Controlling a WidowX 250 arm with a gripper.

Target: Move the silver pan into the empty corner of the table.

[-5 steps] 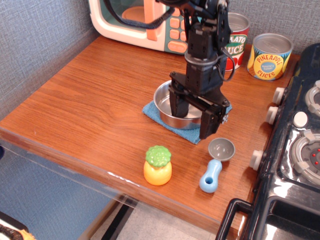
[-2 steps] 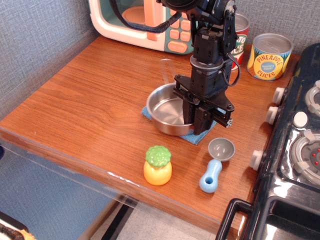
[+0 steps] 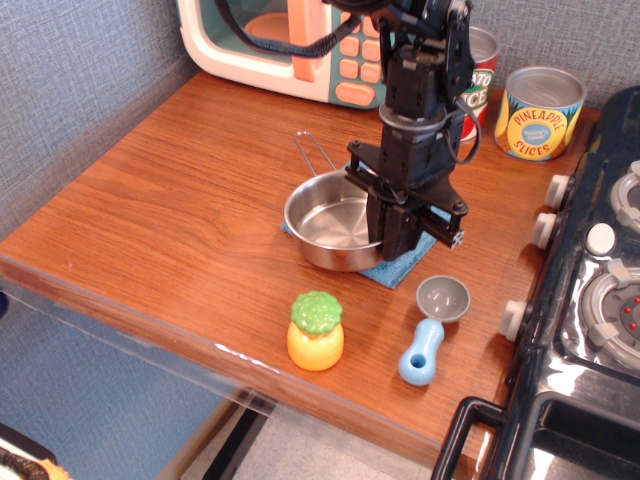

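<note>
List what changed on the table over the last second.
The gripper, open over the silver pan a second ago, closed on its right rim and is dragging it left-forward, partly off the blue cloth; the pan's wire handle now shows. The toy pineapple, scoop, cans and microwave stayed put.

Even, fairly bright light from above fills the view, leaving only soft, short shadows, the darkest under the black gripper [image 3: 402, 232] in the middle of the frame. The silver pan [image 3: 332, 219] shows pale glare on its rim and floor, and a small white highlight sits on the front edge of the table [image 3: 180, 190] at lower centre. Focus is reasonably sharp in the middle, with mild softness and grain toward the lower-left corner.
</note>
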